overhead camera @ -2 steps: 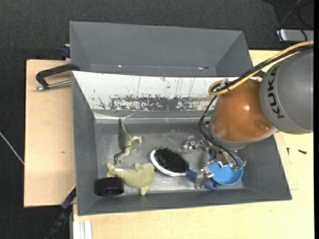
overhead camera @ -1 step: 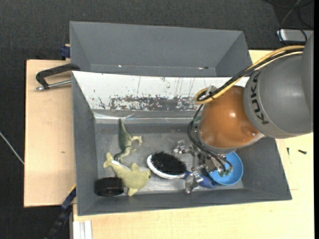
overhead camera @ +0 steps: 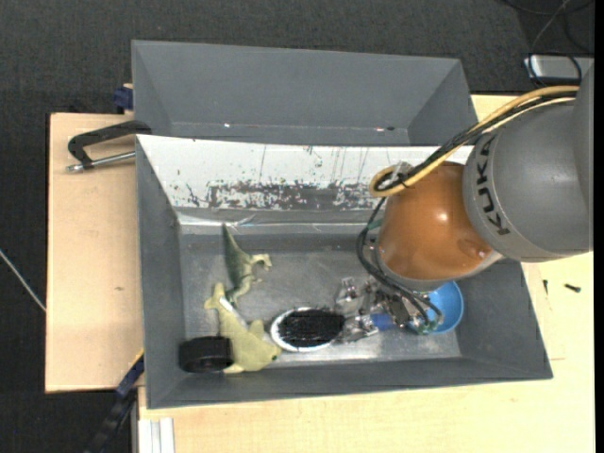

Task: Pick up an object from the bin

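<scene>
Grey bin floor, jaws low between black oval brush and blue disc, grip state untellable

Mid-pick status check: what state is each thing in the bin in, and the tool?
Dark green plastic dinosaur: lying loose mid-bin.
Small black wheel: resting in the front-left corner.
Pale green rubbery dinosaur: lying down, against the wheel.
Oval black brush with white rim: flat, bristles up.
Round blue plastic disc: on the floor, partly hidden under the arm.
Tool: low, between brush and disc.
</scene>
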